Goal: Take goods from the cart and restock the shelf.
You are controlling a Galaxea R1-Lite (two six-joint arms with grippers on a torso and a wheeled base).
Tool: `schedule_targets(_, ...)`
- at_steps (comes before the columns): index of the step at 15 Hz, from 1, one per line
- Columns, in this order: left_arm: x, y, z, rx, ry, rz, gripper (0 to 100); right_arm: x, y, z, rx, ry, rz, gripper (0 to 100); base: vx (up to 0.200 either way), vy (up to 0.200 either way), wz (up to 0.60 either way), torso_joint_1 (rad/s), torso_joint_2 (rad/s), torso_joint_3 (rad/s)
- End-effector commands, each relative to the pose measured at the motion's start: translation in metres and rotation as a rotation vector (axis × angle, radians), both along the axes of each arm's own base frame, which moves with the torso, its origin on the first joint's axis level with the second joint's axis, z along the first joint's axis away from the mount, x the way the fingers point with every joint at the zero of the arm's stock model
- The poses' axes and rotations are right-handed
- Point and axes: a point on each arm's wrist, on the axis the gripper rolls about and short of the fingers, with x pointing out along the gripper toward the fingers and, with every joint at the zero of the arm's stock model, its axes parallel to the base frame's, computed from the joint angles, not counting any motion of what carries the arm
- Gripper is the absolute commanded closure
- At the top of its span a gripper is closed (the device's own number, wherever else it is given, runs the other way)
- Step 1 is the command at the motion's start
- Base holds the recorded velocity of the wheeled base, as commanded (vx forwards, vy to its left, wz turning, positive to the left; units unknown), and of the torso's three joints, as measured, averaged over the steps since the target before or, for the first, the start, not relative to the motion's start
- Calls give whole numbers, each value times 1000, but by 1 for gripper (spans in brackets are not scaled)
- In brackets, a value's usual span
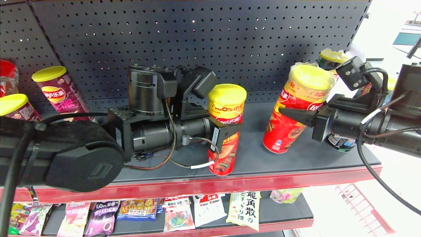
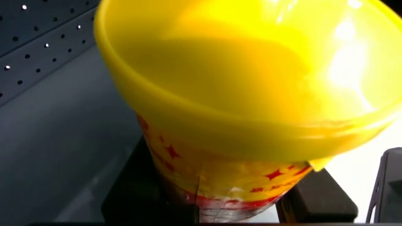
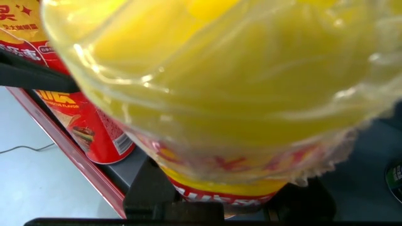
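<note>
Left arm: closest to the camera, a black bulk across the lower left that covers the left stretch of the shelf and part of its red front edge.
Purple cans: two with yellow lids lean at the shelf's back left corner. The arm cuts off the nearer one below, and a red item at the very edge is too cropped to name.
Left hand: closed around the middle of the left chip can. One finger lies across the can's front and the other is hidden behind it.
Left chip can: red with a yellow lid, about upright, its base just behind the shelf's front edge near the middle. In the left wrist view its lid hides most of the body, and dark fingers flank it.
Right chip can: red, with clear film over its yellow lid. It is tilted with the top leaning right, and its lower rim is down at the shelf board; whether it rests there is unclear.
Right hand: clamped on that can's middle from the right, with the far finger hidden.
Back can: only its yellow top shows, at the shelf's back right corner.
Dark can: mostly hidden under the right arm.
Snack bags: on the lower shelf, some of their tops cut off by the red edge.
</note>
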Motion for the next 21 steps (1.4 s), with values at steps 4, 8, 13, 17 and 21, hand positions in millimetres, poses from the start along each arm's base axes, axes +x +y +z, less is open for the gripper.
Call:
schedule_targets(4, -4, 0, -1, 3, 5, -8, 100, 0, 0, 1, 0, -3, 0, 100, 0, 0, 0, 0, 0, 0)
schedule_targets(8, -7, 2, -2, 6, 9, -10, 100, -1, 0, 1, 1, -4, 1, 100, 0, 0, 0, 0, 0, 0)
schedule_targets(13, -8, 4, -8, 3, -1, 10, 0, 0, 0, 1, 0, -5, 1, 100, 0, 0, 0, 0, 0, 0)
schedule_targets(17, -8, 5, -8, -3, 9, 20, 0, 1, 1, 1, 0, -5, 3, 100, 0, 0, 0, 0, 0, 0)
schedule_targets(21, -15, 13, -10, 6, 22, 30, 0, 8, 8, 4, 3, -14, 15, 100, 0, 0, 0, 0, 0, 0)
